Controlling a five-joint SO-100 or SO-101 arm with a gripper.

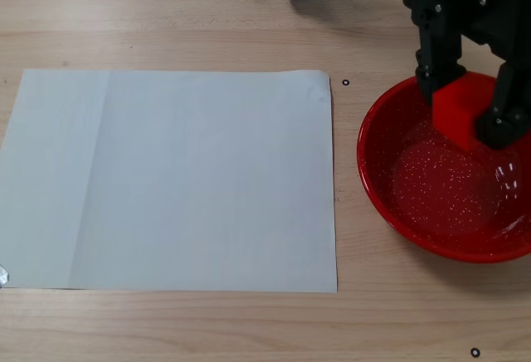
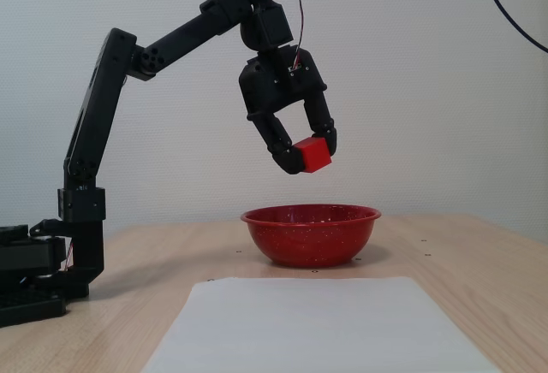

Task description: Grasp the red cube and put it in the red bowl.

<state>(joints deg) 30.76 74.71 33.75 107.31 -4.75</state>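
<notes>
The pincer (image 2: 306, 152) hangs in the air above the red bowl (image 2: 311, 234), its 2 fingers pinching the red cube (image 2: 315, 154) between them. In the side-on fixed view the cube is clear of the bowl's rim, with open air between them and nothing in the way. In the fixed view from above, the pincer (image 1: 469, 113) and the cube (image 1: 461, 109) overlap the far part of the bowl (image 1: 390, 200), whose glossy inside shows fine white speckles.

The bowl stands on the right of the wooden surface (image 1: 166, 13) in the view from above. Left of it, just beside its rim but apart from it, lies a large white sheet of paper (image 1: 174, 179), flat, with a faint vertical fold. Small dark ring marks (image 1: 346, 82) dot the surface near the sheet's far right corner and at the near right edge. In the side-on view the black arm (image 2: 128, 74) rises from its base (image 2: 38, 279) on the left.
</notes>
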